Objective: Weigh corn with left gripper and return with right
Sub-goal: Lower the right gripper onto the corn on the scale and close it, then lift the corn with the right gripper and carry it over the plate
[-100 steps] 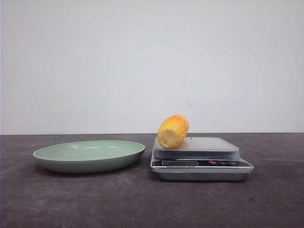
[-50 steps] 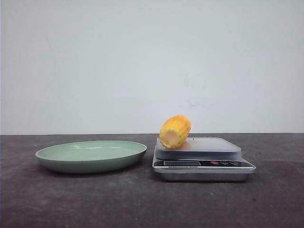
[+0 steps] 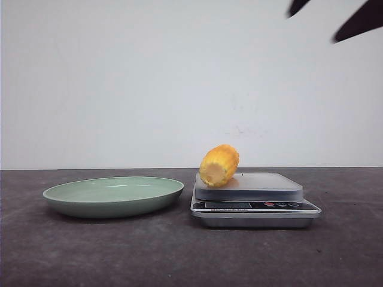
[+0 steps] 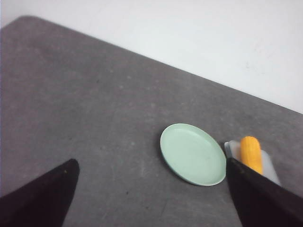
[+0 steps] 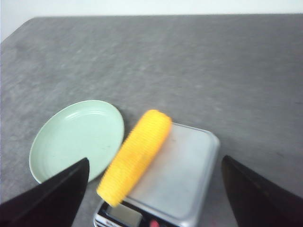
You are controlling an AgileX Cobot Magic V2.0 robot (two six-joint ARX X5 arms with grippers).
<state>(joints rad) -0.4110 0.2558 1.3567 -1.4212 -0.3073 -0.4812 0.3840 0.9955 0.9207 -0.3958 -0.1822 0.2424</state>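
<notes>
The shallow pale green round plate [image 3: 114,195] sits bare at the left of the dark grey table [image 3: 90,257], left free as the spot the cob is meant to go back to. In the left wrist view the left gripper [image 4: 156,196] has its two black fingers [image 4: 45,196] spread wide with nothing between them; the plate lies well ahead of the fingertips, and the scale just beyond the far finger. That arm is still moving, high and away, its weighing part apparently done.

Just beside the plate stands the silver digital kitchen scale [image 3: 254,206], its display and buttons facing the front camera. The short yellow-orange corn cob [image 3: 219,165] lies on its side on the scale's flat platform, toward the plate-side edge, with its paler cut end overhanging the front corner. It rests free, touched by neither gripper, so the scale bears its full weight.

At the right, the right gripper [image 5: 154,189] hangs above the scale with its black fingers [image 5: 52,189] held wide apart, the cob lying ahead of the gap and nearer the plate-side finger. In the front view only dark finger tips [image 3: 362,21] show at the top corner, high over the scale. The wide spread suits a descent to straddle the cob across its ribbed sides, probably the next step.
</notes>
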